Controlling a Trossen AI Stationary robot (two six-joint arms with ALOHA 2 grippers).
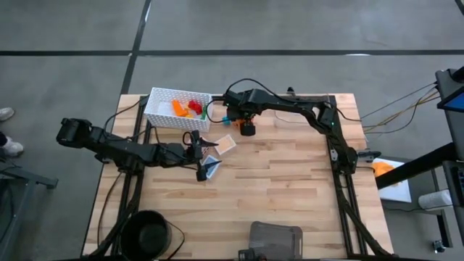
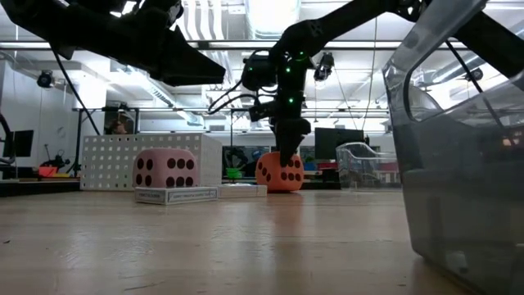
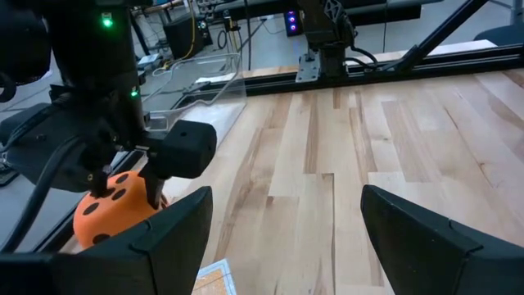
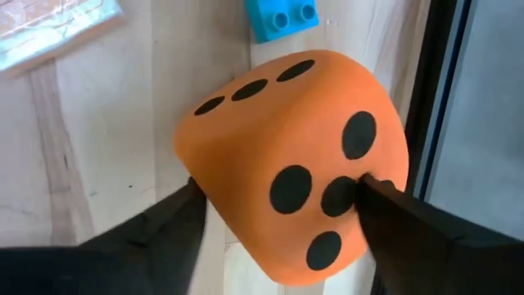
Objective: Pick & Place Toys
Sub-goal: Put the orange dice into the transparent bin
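Right gripper (image 4: pixel 282 201) has its two dark fingers (image 4: pixel 155 225) open over the orange die (image 4: pixel 299 160), which sits on the wooden table (image 1: pixel 290 181). From overhead that gripper (image 1: pixel 247 127) stands near the table's far edge, just beside the white basket (image 1: pixel 161 116). The low view shows it (image 2: pixel 282 156) coming straight down onto the die (image 2: pixel 280 174), whose base rests on the tabletop. A teal brick (image 4: pixel 281 18) lies on the wood close beside the die; overhead it shows as a small blue-green spot (image 1: pixel 225 117) between the basket and the gripper.

The basket holds several small bricks: an orange one (image 1: pixel 178 108), a red one (image 1: pixel 194 106) and a yellow one (image 1: pixel 183 102) can be made out; anything else in there is too small to tell.

Left gripper (image 1: pixel 202 161) hovers nearer mid-table with its fingers (image 3: pixel 413 238) spread wide and nothing between them. It sits over the blue card (image 1: pixel 211 167), with the peach card (image 1: pixel 225 143) lying a little farther toward the die. The pink die (image 2: pixel 166 170) shows only in the low view, resting on a flat card in front of the basket.

A grey tray (image 1: pixel 276 239) sits at the near edge; its contents cannot be made out. A black round pot (image 1: pixel 148 233) stands at the near left corner.
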